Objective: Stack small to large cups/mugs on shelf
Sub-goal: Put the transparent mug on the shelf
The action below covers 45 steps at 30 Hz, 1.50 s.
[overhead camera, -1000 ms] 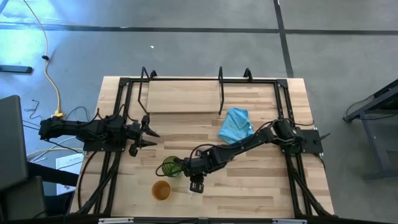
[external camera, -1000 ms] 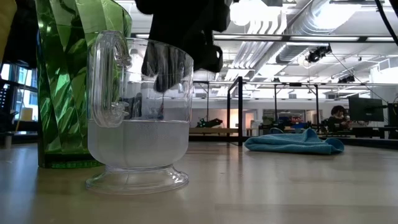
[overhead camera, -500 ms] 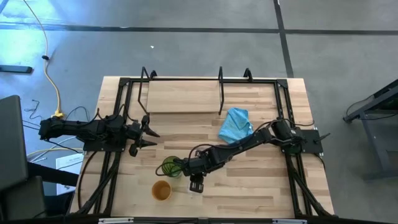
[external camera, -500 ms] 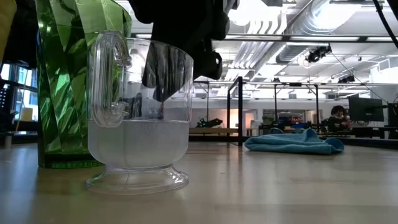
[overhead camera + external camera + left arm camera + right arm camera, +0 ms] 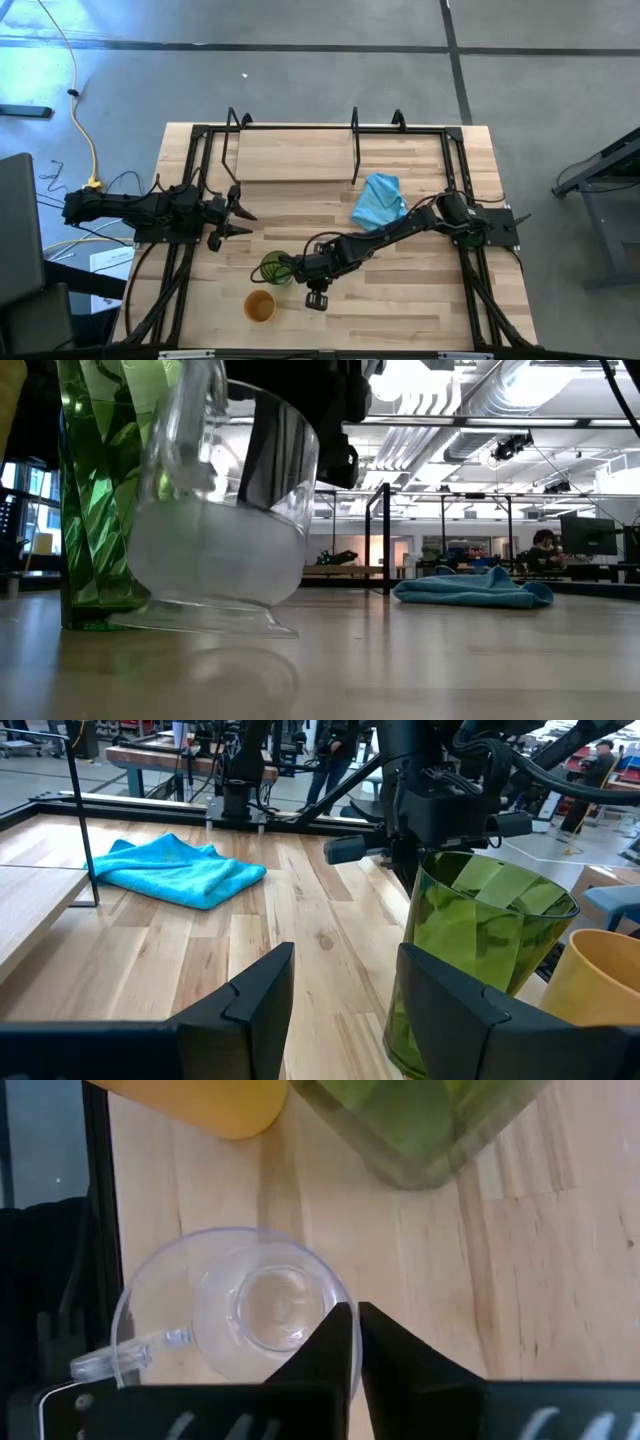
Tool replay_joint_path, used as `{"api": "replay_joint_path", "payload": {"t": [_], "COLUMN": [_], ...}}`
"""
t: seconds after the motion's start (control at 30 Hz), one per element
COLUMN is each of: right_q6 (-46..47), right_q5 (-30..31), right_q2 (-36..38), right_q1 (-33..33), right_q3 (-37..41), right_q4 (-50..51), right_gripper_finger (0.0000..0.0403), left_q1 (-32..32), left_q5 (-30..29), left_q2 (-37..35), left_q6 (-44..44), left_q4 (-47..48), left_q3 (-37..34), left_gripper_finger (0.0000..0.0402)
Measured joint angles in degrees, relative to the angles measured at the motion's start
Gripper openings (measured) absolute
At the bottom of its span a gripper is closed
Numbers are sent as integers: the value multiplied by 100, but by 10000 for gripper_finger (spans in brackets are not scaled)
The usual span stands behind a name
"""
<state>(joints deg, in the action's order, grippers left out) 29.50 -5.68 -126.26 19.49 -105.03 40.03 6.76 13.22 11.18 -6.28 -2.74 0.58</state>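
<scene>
The right gripper (image 5: pixel 355 1342) has its fingers clamped on the rim of the clear glass mug (image 5: pixel 235 1315), which hangs tilted just above the desk (image 5: pixel 400 300), beside the green cup (image 5: pixel 275 268) and orange-tan cup (image 5: pixel 260 306). Advised: lift level and clear the green cup before travelling to the shelf (image 5: pixel 295 155). The blue cloth (image 5: pixel 379 200) lies near that path. The left gripper (image 5: pixel 238 212) waits, fingers apart.

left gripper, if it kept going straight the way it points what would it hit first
Judging by the left wrist view, the open left gripper points past the green cup, slightly off to one side, so it would likely meet the right arm first. The orange-tan cup sits farther to the side. Depth is uncertain.
</scene>
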Motion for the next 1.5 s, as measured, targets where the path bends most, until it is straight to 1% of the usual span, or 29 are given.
{"api": "replay_joint_path", "payload": {"t": [0.2, 0.43, 0.47, 0.67, 0.97, 1.33, 1.5], "right_q6": [2, -26, -78, -459, -1012, -1798, -2110], "right_q5": [-93, -43, -5, 599, 1274, 1893, 1921], "right_q2": [6, 85, 97, 111, 111, 111, 114], "right_q1": [2, -37, -47, -111, -386, -967, -1389], "right_q3": [0, -4, -39, -665, -1655, -2654, -2910], "right_q4": [24, 374, 541, 1450, 2634, 3621, 3951], "right_gripper_finger": [1, 1, 1, 0, 0, 0, 0], "left_q1": [0, -1, 0, 0, 0, 0, -2], "left_q5": [0, 0, 0, -50, -122, -942, -1259], "left_q2": [-1, 0, -2, -2, -2, -9, -9], "left_q6": [-1, 0, -1, -1, 124, 734, 962], "left_q4": [-1, 0, 0, 4, 13, -68, -136], "left_q3": [0, 0, 0, 0, 0, 0, 0], "left_gripper_finger": [168, 168, 168, 168, 168, 168, 168]}}
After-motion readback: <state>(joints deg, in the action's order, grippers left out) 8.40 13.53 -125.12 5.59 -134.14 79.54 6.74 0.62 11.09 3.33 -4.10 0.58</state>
